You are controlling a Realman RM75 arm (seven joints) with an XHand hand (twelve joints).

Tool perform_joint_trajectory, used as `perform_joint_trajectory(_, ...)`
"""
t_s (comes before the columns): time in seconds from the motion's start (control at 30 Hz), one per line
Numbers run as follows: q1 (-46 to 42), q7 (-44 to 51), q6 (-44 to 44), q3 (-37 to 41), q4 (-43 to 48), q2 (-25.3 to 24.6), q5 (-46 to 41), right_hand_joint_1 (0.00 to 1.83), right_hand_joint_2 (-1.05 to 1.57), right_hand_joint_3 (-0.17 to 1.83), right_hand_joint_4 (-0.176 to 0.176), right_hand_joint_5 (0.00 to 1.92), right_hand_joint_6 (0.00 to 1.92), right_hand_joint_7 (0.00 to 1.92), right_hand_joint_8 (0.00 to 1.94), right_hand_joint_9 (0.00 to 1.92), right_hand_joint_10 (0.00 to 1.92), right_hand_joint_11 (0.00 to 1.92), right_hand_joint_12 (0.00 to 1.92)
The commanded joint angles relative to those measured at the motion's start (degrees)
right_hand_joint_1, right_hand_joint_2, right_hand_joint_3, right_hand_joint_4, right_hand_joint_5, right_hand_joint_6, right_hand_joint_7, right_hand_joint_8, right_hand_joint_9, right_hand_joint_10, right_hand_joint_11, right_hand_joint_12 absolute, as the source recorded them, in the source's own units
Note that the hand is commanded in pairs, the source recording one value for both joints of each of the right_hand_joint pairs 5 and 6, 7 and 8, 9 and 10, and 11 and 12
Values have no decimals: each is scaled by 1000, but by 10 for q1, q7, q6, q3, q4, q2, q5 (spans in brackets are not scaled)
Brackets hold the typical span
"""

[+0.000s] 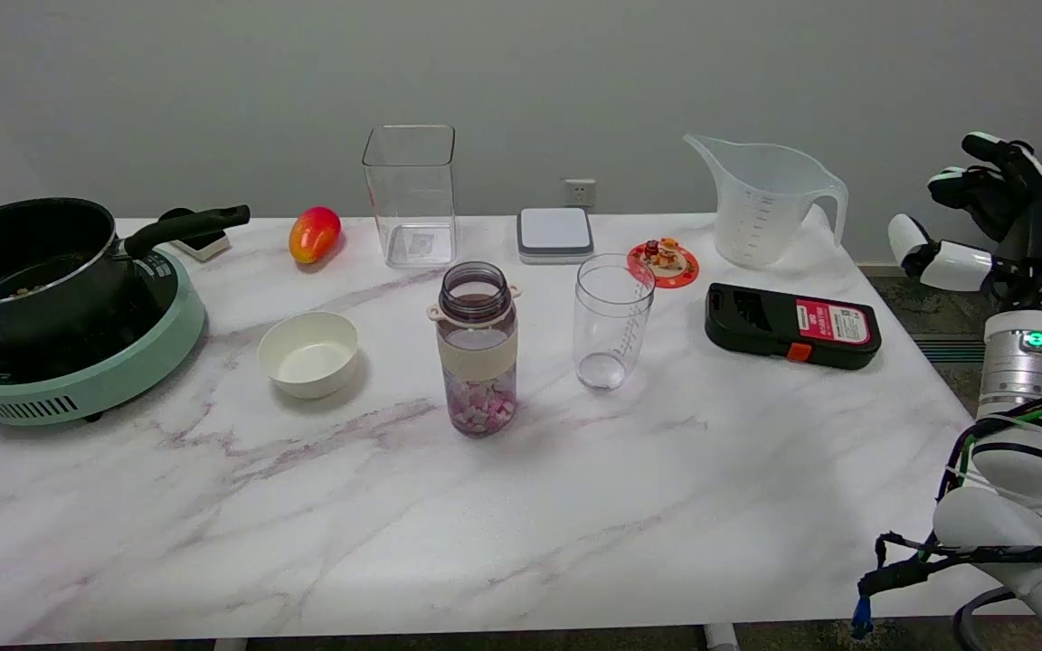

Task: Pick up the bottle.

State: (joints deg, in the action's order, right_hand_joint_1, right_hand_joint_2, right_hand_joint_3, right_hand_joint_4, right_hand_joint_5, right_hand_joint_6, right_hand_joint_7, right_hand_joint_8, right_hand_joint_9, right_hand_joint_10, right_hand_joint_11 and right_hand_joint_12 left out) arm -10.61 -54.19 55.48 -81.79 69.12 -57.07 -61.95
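Bottle (477, 348) upright near the counter's (575, 506) middle, lidless, mouth open, pale band round the waist, pink and white bits filling the bottom. Standing free, untouched, with bare marble toward the near edge: probably set so for a sideways reach from the right.

Just right of it, apart, a clear cup (612, 320), upright; likely the closest thing to knock during an approach from that side. Left of the bottle, a white bowl (308, 353). Behind, toward the far edge, a tall clear square container (411, 194), a mango (314, 233), a small grey-and-white box (555, 233), a red coaster with small figures (663, 262) and a measuring jug (767, 201). Toward the right edge, a flat black device with a red label (792, 325). At the left edge, a dark pot (28, 267) on a green hotplate (105, 375).

Robot hand (982, 217) raised off beyond the counter's right edge, well apart from the bottle, grasping nothing, touching nothing. Fingers look released and spread apart, though partly seen end-on. Grasp not yet begun.
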Motion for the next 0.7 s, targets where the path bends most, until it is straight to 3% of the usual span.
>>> perform_joint_trajectory(0.03, 4, 16, 44, -11, -8, 1, -50, 1351, 163, 1140, 0, 557, 557, 939, 939, 647, 647, 693, 693)
perform_joint_trajectory(0.37, 7, 14, 49, -76, -1, 2, -56, 1324, 168, 1196, 0, 624, 624, 946, 946, 669, 669, 705, 705)
perform_joint_trajectory(0.6, -12, 27, 35, -83, 5, 2, -8, 1333, 144, 1172, 0, 578, 578, 925, 925, 667, 667, 709, 709)
perform_joint_trajectory(0.7, -30, 4, 15, -87, 48, 10, -11, 1347, 26, 1247, 0, 526, 526, 860, 860, 664, 664, 725, 725)
